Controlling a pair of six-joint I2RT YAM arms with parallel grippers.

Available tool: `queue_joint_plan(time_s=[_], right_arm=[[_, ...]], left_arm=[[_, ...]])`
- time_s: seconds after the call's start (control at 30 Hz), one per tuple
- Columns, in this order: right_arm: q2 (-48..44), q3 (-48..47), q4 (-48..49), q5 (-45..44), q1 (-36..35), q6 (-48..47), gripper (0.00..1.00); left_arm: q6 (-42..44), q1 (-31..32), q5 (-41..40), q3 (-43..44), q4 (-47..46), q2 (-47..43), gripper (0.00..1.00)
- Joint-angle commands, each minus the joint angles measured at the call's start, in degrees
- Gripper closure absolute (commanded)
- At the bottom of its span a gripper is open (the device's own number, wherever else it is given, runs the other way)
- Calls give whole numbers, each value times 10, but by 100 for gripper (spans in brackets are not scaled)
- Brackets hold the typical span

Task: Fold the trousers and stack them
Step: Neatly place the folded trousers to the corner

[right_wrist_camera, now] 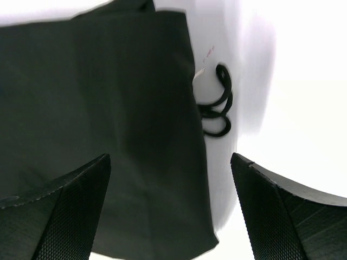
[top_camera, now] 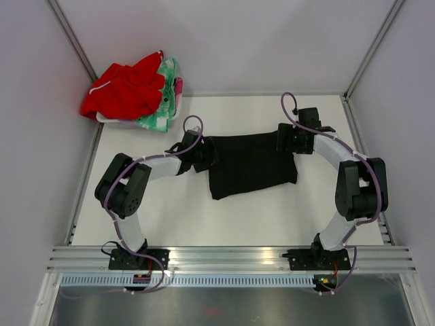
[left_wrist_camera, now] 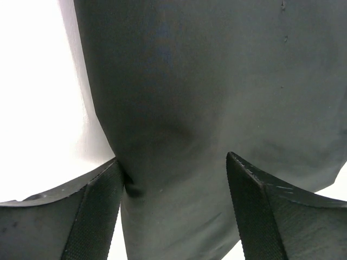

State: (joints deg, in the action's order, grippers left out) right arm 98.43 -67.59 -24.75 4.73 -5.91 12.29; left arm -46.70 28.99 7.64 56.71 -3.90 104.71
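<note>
a ribbed aluminium rail [top_camera: 231, 258] runs along the near edge, with both arm bases bolted to it. beyond it the table [top_camera: 170, 217] is a flat, matte white sheet; a broad band of white shows between the rail and the garment, and more down the left side.

the trousers [top_camera: 251, 166] lie about mid-table, a little toward the right. they are folded into a rough rectangle of soft, matte black cloth with a slanting near edge.

the left gripper [top_camera: 202, 155] sits low at the cloth's left edge. in its wrist view the finely ribbed black pads [left_wrist_camera: 97, 216] stand apart, the left one touching the fabric's edge beside a shallow pucker. the right gripper [top_camera: 287, 139] is at the cloth's far right corner, its fingers also apart and astride the side edge, clamped on nothing. a looped black drawstring [right_wrist_camera: 219, 103] lies on the white just beside that edge.

in the far left corner a pale tub [top_camera: 109, 119] holds a crumpled red garment [top_camera: 126, 88] over a green-and-pink cloth [top_camera: 166, 102], well apart from the trousers. smooth pale walls [top_camera: 238, 41] with metal corner posts close in three sides.
</note>
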Motion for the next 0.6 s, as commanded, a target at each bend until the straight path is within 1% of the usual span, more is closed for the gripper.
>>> queue_joint_plan(time_s=[0.0, 0.07, 0.1, 0.17, 0.2, 0.27, 0.3, 0.33, 0.37, 0.4, 0.43, 0.47, 0.5, 0.53, 0.57], right_arm=[[25, 4, 56, 19, 13, -14, 2], [38, 11, 66, 40, 13, -12, 2], [42, 18, 74, 53, 13, -9, 4], [58, 25, 95, 79, 13, 3, 8], [64, 31, 102, 82, 13, 6, 11], [83, 33, 112, 87, 13, 14, 15], [91, 34, 115, 97, 13, 16, 23], [98, 35, 124, 102, 13, 19, 29], [101, 36, 128, 105, 13, 27, 47], [104, 33, 131, 99, 13, 32, 59], [112, 28, 127, 90, 13, 35, 69], [117, 22, 124, 78, 13, 39, 79], [122, 10, 119, 62, 14, 39, 95], [131, 2, 114, 39, 18, 39, 99], [135, -4, 112, 30, 21, 39, 100]], left_arm=[[-23, 4, -10, -5, -10, 24, 26], [-23, 7, -10, -1, -6, 32, 32], [-23, 8, -12, 1, -3, 35, 38], [-20, 8, -10, 9, 3, 41, 42], [-17, 8, -12, 13, 7, 42, 51], [-2, 8, -17, 28, 20, 44, 61], [5, 8, -24, 42, 26, 45, 73], [24, 8, -30, 52, 33, 47, 79], [33, 8, -36, 63, 56, 53, 84], [43, 7, -47, 89, 70, 56, 90], [62, 7, -54, 101, 80, 59, 94], [71, 6, -59, 113, 92, 61, 96], [80, 6, -66, 132, 105, 65, 97], [97, 5, -67, 141, 110, 66, 97], [104, 1, -68, 151, 114, 68, 94]])
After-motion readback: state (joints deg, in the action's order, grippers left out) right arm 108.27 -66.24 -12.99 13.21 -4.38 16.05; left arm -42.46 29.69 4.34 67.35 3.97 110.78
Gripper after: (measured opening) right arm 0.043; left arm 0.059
